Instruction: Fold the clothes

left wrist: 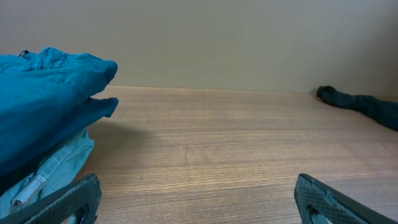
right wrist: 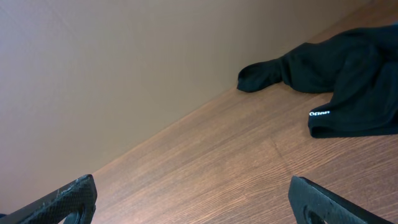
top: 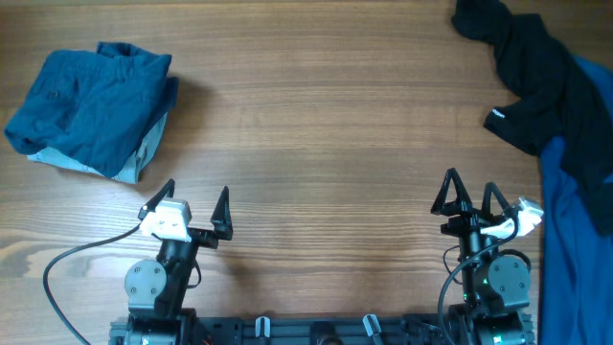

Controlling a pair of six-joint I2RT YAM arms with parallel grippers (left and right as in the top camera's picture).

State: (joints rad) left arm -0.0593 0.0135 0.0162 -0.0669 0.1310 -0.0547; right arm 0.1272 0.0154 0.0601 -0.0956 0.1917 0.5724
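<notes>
The teal-blue shorts (top: 91, 110) lie folded in a neat stack at the far left of the wooden desk (top: 326, 144), with a pale-denim piece (top: 148, 153) showing beneath their near edge. A black garment (top: 536, 77) sprawls unfolded at the far right corner, small white lettering (right wrist: 319, 113) on its hem. A brighter blue garment (top: 575, 240) lies beside it along the desk's right edge. The left hand (top: 196, 189) sits at the near edge with its fingers spread wide apart and nothing between them, near the shorts but not touching them. The right hand (top: 470, 184) is likewise wide apart and empty, just beside the brighter blue garment.
</notes>
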